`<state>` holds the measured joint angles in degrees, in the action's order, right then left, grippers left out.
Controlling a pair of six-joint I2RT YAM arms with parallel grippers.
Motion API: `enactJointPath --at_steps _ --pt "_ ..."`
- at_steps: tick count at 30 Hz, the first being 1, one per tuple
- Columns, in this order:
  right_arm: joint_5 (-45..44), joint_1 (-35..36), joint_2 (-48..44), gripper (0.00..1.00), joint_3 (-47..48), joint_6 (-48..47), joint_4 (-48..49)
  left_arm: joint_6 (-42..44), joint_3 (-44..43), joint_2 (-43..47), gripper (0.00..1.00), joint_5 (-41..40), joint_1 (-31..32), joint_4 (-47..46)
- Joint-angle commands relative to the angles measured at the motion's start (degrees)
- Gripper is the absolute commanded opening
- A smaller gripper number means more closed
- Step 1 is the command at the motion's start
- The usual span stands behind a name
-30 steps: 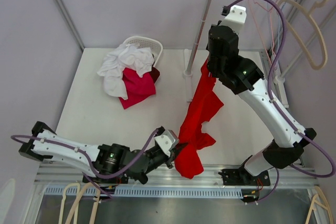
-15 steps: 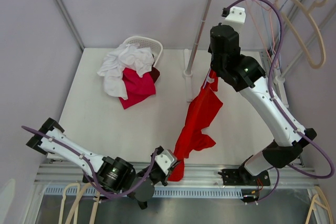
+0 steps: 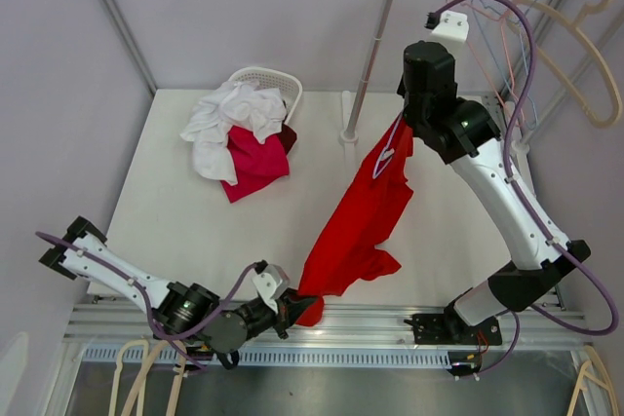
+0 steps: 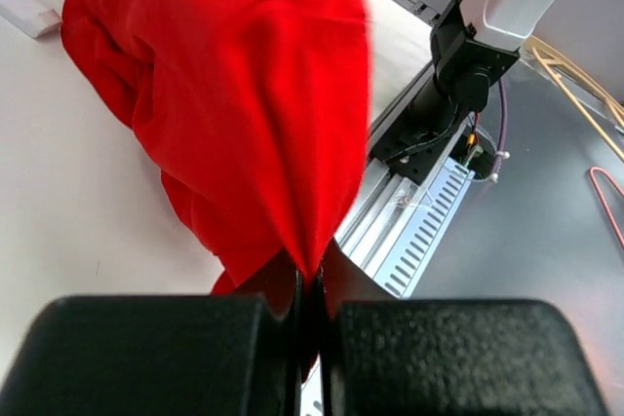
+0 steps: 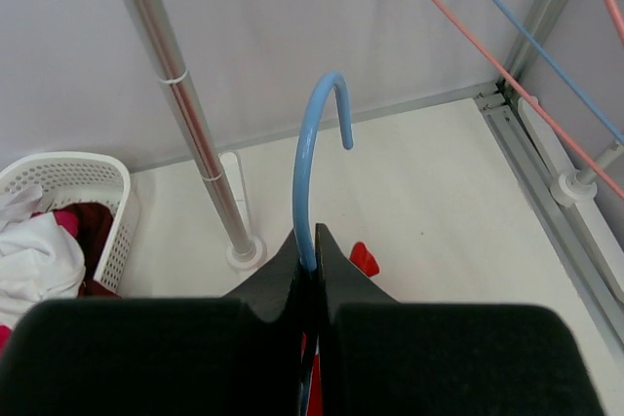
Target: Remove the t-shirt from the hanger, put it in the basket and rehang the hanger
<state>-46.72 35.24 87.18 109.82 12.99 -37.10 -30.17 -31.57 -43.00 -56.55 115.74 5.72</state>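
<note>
Your left claw [image 4: 310, 287] pinches the hem of the soft, light red t-shirt [image 3: 357, 216], a fair hold; right claw [image 5: 310, 262] clamps the blue hanger [image 5: 312, 148] hook.

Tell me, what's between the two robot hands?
The red t-shirt, stretched from the hanger in the right gripper down to the left gripper; top view.

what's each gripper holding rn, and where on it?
Left gripper is shut on the red t-shirt, pinching its lowest fabric edge. Right gripper is shut on the blue hanger, at the base of its hook.
</note>
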Motion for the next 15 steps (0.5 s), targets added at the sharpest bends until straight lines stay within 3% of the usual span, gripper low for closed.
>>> enactJointPath --at_steps 1,5,7,8,9,11,12,15 --pt "-1.27 -4.39 -2.45 0.0 1.45 0.19 6.88 -7.08 1.78 0.91 0.01 6.38 1.33 3.32" --pt "-0.56 -2.29 -3.41 0.0 1.1 1.68 6.34 -8.76 -2.51 -4.01 0.01 7.84 -4.36 8.61" --pt "-1.01 -0.62 -3.59 0.0 1.45 1.77 6.08 -6.93 -3.05 -6.72 0.01 11.88 -12.62 4.77" --pt "-0.92 1.21 -3.68 0.0 1.88 1.95 4.77 -6.22 -3.58 -7.79 0.01 19.22 -16.48 3.18" --pt "-0.57 1.93 -3.77 0.0 3.11 2.38 3.71 -5.78 -4.37 -9.1 0.01 23.12 -24.35 1.77" --pt "3.63 2.98 -3.94 0.0 4.61 5.19 -0.57 -4.99 -7.61 -14.79 0.01 32.24 -31.86 0.0" --pt "5.57 3.16 -4.55 0.0 5.05 6.07 -1.91 -4.2 -10.41 -17.0 0.01 34.3 -37.55 -0.44" --pt "11.03 3.86 -5.7 0.0 6.63 8.1 -5.94 -0.95 -18.24 -26.14 0.01 36.51 -44.96 0.52"
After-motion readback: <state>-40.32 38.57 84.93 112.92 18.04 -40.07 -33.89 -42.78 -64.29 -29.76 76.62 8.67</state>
